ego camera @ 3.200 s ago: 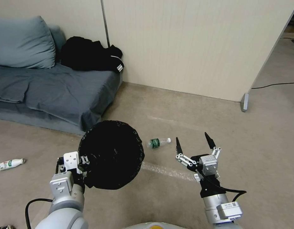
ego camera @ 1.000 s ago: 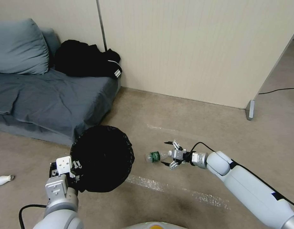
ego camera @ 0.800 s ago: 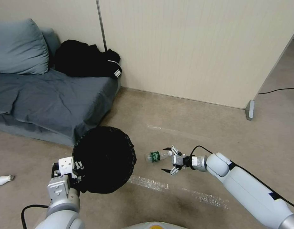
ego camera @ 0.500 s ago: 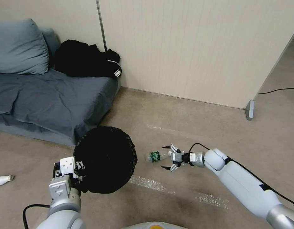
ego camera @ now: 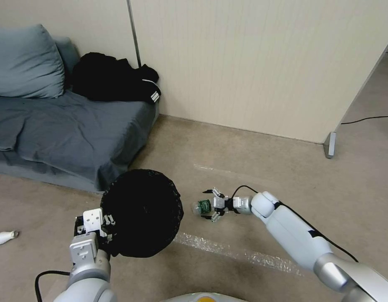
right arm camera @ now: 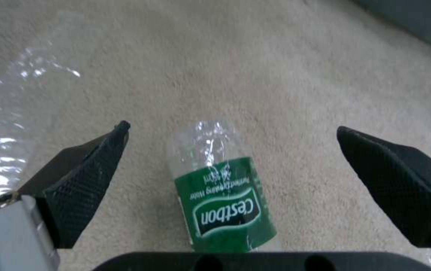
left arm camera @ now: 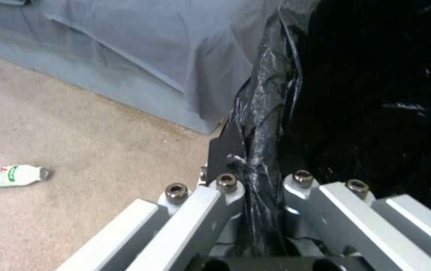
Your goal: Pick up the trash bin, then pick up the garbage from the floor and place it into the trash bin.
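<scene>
Bottle lying on its side mid-floor, just beyond the pale tape strip and close beside the bin. Green label facing up, clear base pointing away from the wrist.

Right gripper low at floor level, spread wide, with one black fingertip on each side of the bottle and carpet visible between pads and plastic. Nothing gripped yet.

Changed since earlier: arm lowered and moved across, so the fingers, then high above the floor, now straddle the body at the label. Bottle itself not shifted. Meaning for the task: reach looks finished, and closing on the label section seems the step in hand. Thin, light, round plastic; likely to roll or squirt out if pinched off-centre.

Left gripper clamped tight on the bin rim, black liner pinched between the metal fingers. Bin held off the floor near the sofa's front corner, mouth open toward the camera, so that first part counts as done.

Second bottle, white, lying at the far left of the floor, well apart and untouched.
</scene>
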`<state>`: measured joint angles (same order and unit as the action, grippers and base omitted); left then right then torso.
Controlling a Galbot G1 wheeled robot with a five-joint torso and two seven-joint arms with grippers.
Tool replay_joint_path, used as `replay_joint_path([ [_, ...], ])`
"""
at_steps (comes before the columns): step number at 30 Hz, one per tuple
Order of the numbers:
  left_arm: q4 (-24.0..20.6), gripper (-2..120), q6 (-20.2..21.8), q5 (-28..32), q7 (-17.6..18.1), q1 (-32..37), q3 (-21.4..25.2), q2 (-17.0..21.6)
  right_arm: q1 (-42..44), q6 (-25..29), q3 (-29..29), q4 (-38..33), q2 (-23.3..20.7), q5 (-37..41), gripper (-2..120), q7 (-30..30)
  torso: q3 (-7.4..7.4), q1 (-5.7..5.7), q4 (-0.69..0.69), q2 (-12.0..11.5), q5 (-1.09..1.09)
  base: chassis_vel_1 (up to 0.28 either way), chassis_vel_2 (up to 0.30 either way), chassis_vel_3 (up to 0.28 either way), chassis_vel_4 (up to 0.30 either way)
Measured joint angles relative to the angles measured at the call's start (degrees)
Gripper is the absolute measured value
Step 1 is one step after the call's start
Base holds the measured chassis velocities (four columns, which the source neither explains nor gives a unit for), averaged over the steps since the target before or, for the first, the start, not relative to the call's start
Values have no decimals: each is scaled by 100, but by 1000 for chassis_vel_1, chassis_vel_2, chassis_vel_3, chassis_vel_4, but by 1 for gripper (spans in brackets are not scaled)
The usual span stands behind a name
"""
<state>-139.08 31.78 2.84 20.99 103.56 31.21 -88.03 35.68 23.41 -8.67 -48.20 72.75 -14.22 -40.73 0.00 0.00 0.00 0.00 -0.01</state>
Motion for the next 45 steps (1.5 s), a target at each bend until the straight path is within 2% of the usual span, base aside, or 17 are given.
replay_joint_path([
  [10, 0, 1, -44, -35, 2, 66, -6, -5, -65, 2, 337, 713, 253, -286, 100, -83, 0, 0, 0, 0, 1, 0, 0, 0, 0],
  [15, -1, 1, -57, -49, 4, 90, -19, -6, -69, 50, 583, 1046, 305, -406, 89, -115, 0, 0, -1, 0, 1, 0, 0, 0, 0],
  [18, -1, 1, -61, -57, 5, 91, -34, 1, -71, 84, 704, 1157, 304, -409, 74, -128, 0, 0, -1, 0, 1, 0, 0, 0, 0],
  [19, -1, 1, -61, -57, 5, 91, -34, 1, -71, 84, 704, 1157, 304, -409, 74, -128, 0, 0, -1, 0, 1, 0, 0, 0, 0],
  [22, 4, 1, -76, -90, 6, 105, -95, 2, -72, 99, 805, 1231, 316, -392, 61, -148, -1, 0, -1, 0, 1, 0, 0, 0, 0],
  [23, 4, 1, -76, -90, 6, 105, -95, 2, -72, 99, 805, 1231, 316, -392, 61, -148, -1, 0, -1, 0, 1, 0, 0, 0, 0],
  [30, 27, 1, -87, -93, 6, 78, -76, -17, -74, 144, 878, 1293, 380, -381, 31, -156, 0, 0, -1, 0, 1, 0, 0, 0, 0],
  [40, 53, 1, -92, -89, 5, 66, -86, -20, -102, 163, 861, 1360, 464, -363, 11, -139, 0, 0, 0, 0, 1, 0, 0, 0, 0],
  [43, 56, 1, -94, -84, 5, 60, -86, -17, -78, 188, 872, 1291, 473, -262, 10, -95, 0, 1, 0, 0, 2, 0, 0, 0, 0],
  [45, 66, 1, -94, -65, 5, 42, -86, -4, 10, 197, 937, 965, 454, 11, 10, 27, 0, 0, 1, 0, 2, 0, 0, 0, 0],
])
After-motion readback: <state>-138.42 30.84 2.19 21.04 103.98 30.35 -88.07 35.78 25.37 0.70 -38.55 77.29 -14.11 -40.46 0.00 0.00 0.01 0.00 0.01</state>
